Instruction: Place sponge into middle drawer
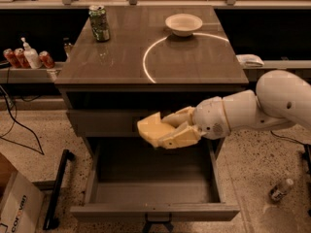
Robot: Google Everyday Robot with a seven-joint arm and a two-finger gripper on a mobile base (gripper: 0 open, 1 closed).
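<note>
Smooth plastic hand [163, 133] over matt middle drawer [154, 211] holds foam sponge [147, 127].

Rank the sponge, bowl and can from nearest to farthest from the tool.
The tool hangs above the open drawer.
1. Sponge, in its grip.
2. Bowl, rear right of the table.
3. Can, rear left corner.

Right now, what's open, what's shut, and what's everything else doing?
gripper: fingers shut on the sponge, over the open drawer.
sponge: held up in the air, not in the drawer yet.
middle drawer: pulled open.
top drawer: shut.
bowl: upright on the cabinet top.
can: standing upright there too.
</note>
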